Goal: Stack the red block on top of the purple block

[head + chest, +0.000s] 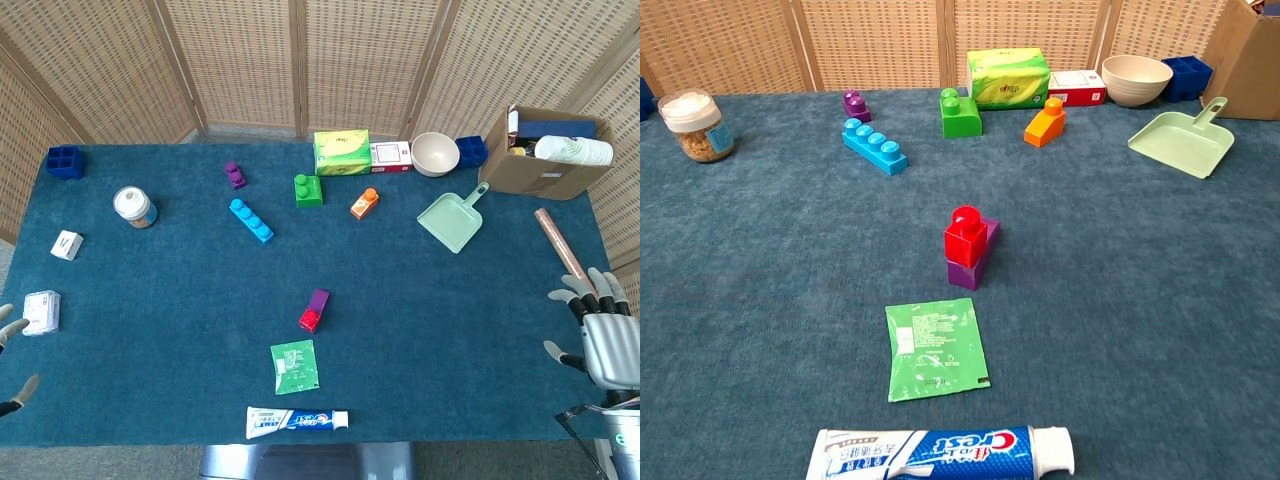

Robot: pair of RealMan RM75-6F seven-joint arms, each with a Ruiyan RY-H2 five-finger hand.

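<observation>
The red block sits on top of the purple block near the middle of the blue worktop, covering its near end; the purple block's far end shows behind it. No robot hand touches the pair.

Just at 6 o'clock from the stack lies a flat green packet, and further the same way, at the worktop's near edge, a toothpaste tube lies on its side. Toward 11 o'clock sits a long light-blue brick, with a small purple brick beyond it. At 12 o'clock stands a green brick, a green tissue box behind it, and an orange brick at about 1 o'clock. A pale green dustpan lies toward 2 o'clock, with a cream bowl beyond it. A jar stands at 10 o'clock.

The right robot hand hangs at the worktop's right edge, around 3 o'clock from the stack and well apart from it, fingers spread and holding nothing. Of the left robot hand only fingertips show at the left border, around 9 o'clock; I cannot tell how it is set.
</observation>
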